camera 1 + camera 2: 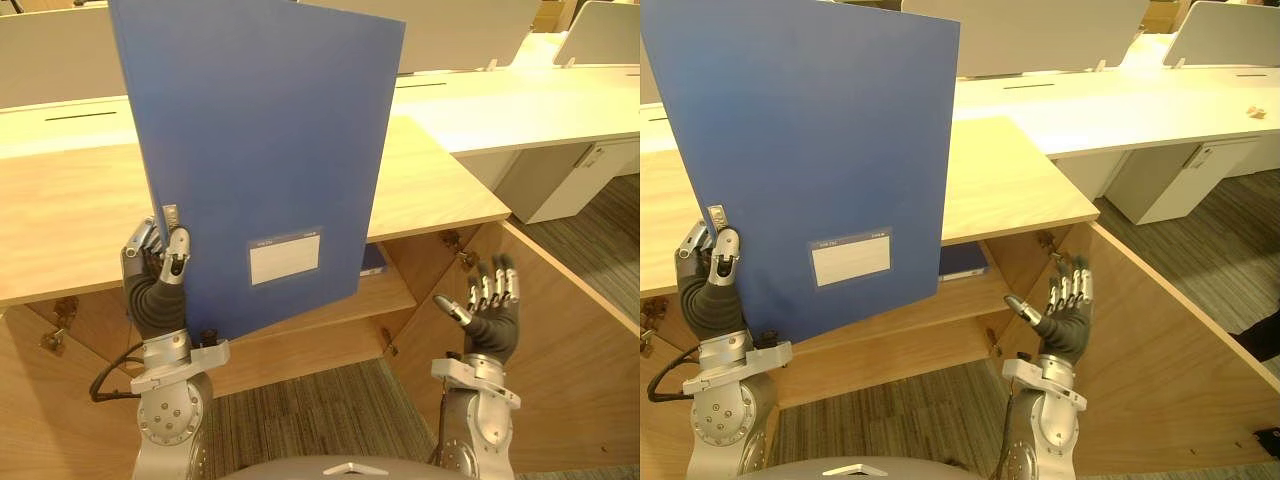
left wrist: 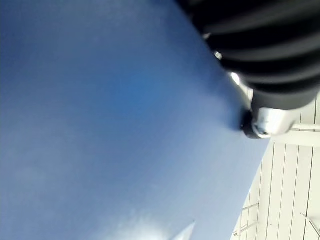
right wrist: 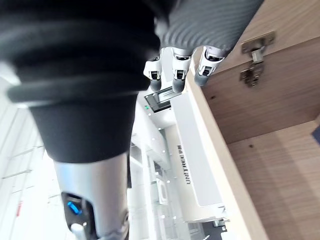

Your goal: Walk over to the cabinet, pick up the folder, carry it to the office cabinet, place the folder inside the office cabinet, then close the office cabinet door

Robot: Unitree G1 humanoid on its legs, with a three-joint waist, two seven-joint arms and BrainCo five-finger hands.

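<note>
A large blue folder (image 1: 260,150) with a white label stands upright in front of me, held at its lower left edge by my left hand (image 1: 160,262), thumb and fingers pinched on it. The folder's blue cover (image 2: 125,125) is seen very close in the left wrist view. My right hand (image 1: 492,308) is raised at the lower right with straight, spread fingers, holding nothing, beside the open wooden cabinet door (image 1: 580,340). The office cabinet (image 1: 440,180) is a low wooden one with its inside shelf (image 1: 385,295) partly hidden behind the folder.
Another blue item (image 1: 962,262) lies on the cabinet shelf. A second open door (image 1: 40,400) is at the lower left. White desks (image 1: 530,100) with dividers stand behind, and a white pedestal (image 1: 570,175) is at the right. The floor is grey carpet (image 1: 310,410).
</note>
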